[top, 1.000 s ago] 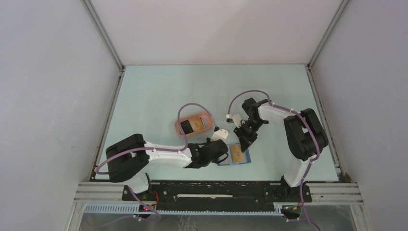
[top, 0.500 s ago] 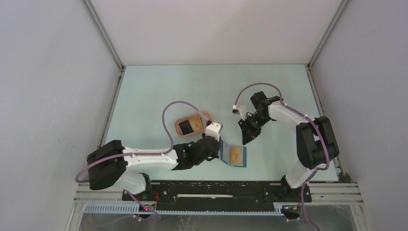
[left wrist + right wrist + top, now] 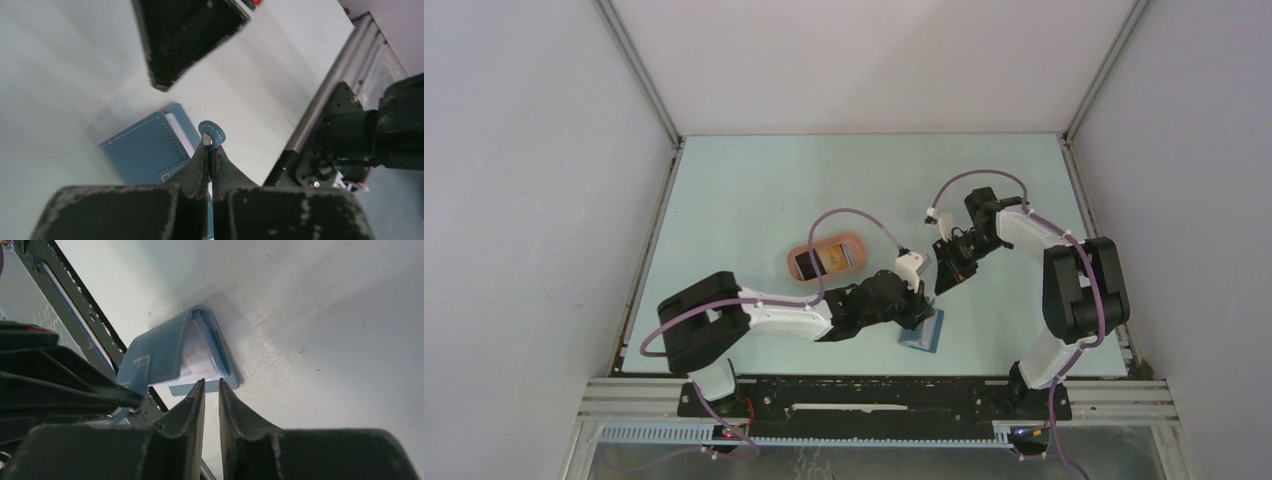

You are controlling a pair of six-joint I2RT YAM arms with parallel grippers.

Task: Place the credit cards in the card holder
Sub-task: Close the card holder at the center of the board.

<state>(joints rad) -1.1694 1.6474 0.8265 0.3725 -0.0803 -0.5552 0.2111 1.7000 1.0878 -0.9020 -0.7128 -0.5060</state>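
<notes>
Swinging in from 9 o'clock, my left gripper (image 3: 917,312) now sits on the card holder (image 3: 927,334), which lay open and flat a moment ago and now stands half folded near the table's 6 o'clock edge, one cover raised like a tent. From the left wrist I see the fingers pressed together on the holder's snap tab (image 3: 212,135). My right gripper (image 3: 945,278) has backed off to the holder's 1 o'clock, just beside it, jaws a slit apart with nothing between them. A pale card (image 3: 197,360) shows inside the fold, blurred. At the holder's 10 o'clock the pink tray (image 3: 824,238) carries a black card (image 3: 807,264) and a yellow-orange card (image 3: 836,257). I am closing the holder now: with two cards left out, the cover is being folded shut.
</notes>
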